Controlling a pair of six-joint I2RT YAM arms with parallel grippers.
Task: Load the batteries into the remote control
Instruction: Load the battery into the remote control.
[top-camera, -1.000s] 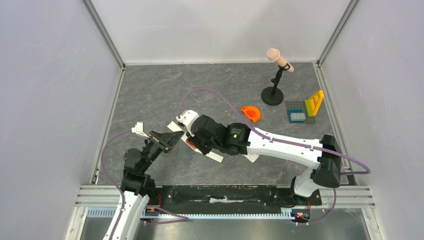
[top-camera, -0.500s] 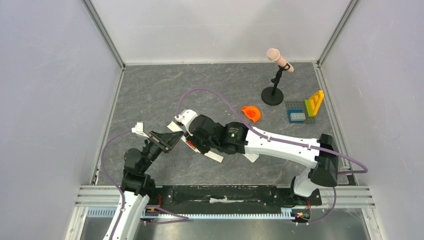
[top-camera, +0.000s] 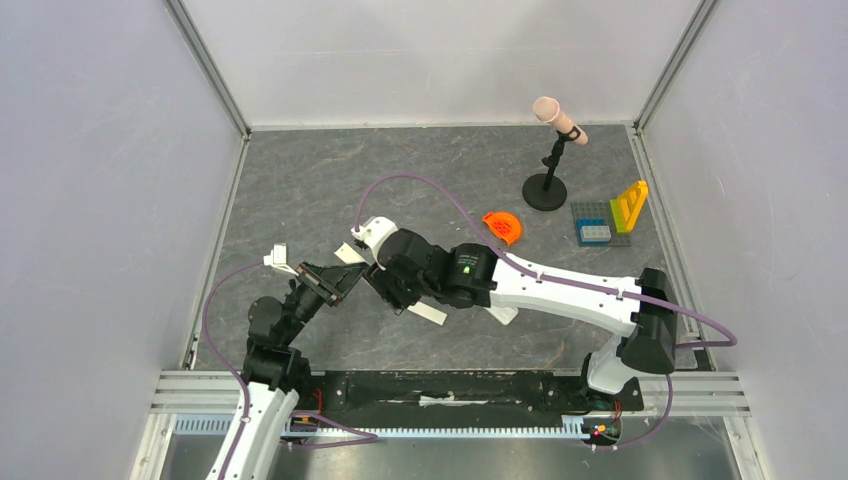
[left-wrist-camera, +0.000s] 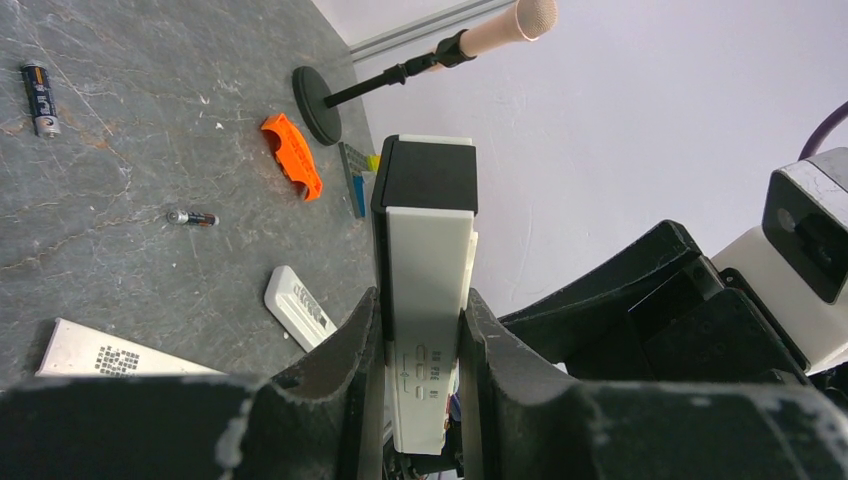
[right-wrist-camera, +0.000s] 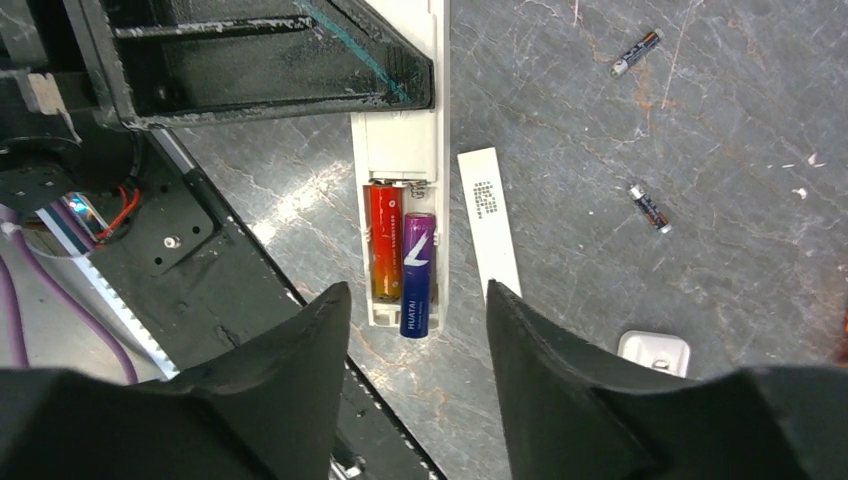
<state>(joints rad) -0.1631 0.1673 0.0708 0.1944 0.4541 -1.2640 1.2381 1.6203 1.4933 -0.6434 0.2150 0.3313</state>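
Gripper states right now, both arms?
Left gripper: closed on the remote control.
Right gripper: open, holding nothing, fingers apart over the two batteries in the remote's recess.

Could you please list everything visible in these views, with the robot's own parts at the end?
remote control: one, white, held in the left pincer, recess open
orange-red battery: one, in the recess
purple battery: one, in the recess beside it
loose batteries: two, dark, on the table
white strip: one, dotted patch, flat beside the remote
small white block: one, on the table
orange plastic piece: one, mid-table
microphone: one, pinkish head, black stand, far right
toy bricks: one cluster, grey, blue, yellow, green, right edge
table: grey, stone-patterned
left pincer: black, shut on the remote
right pincer: black, open, above the recess
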